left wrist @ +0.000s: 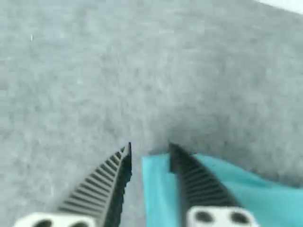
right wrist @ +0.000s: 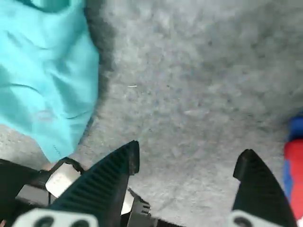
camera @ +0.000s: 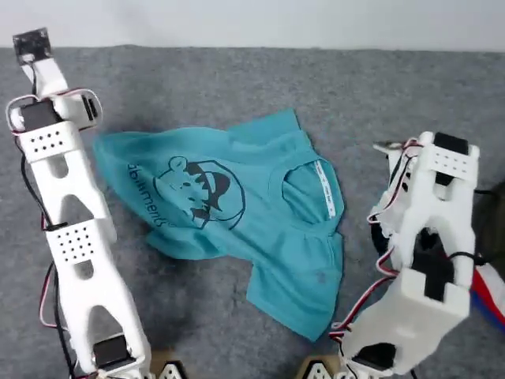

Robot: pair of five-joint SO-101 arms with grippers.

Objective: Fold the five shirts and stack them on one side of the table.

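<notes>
A teal shirt [camera: 260, 237] with a dark print lies crumpled and spread out on the grey felt mid-table. My left gripper [left wrist: 150, 149] is slightly open at the shirt's far-left corner, its fingers astride the teal edge [left wrist: 246, 198], one finger [left wrist: 194, 184] resting over the cloth. In the high view that gripper [camera: 91, 118] sits under the left arm's wrist. My right gripper [right wrist: 189, 156] is wide open over bare felt, just off the shirt's right side [right wrist: 42, 71], holding nothing. In the high view it hangs beneath the right arm [camera: 384, 237].
A red and blue cloth [camera: 491, 296] lies at the table's right edge, also seen as red and blue cloth [right wrist: 294, 156] beside my right finger. A dark object [camera: 499, 196] sits at the far right. The right arm's base [right wrist: 61, 182] is close below the gripper.
</notes>
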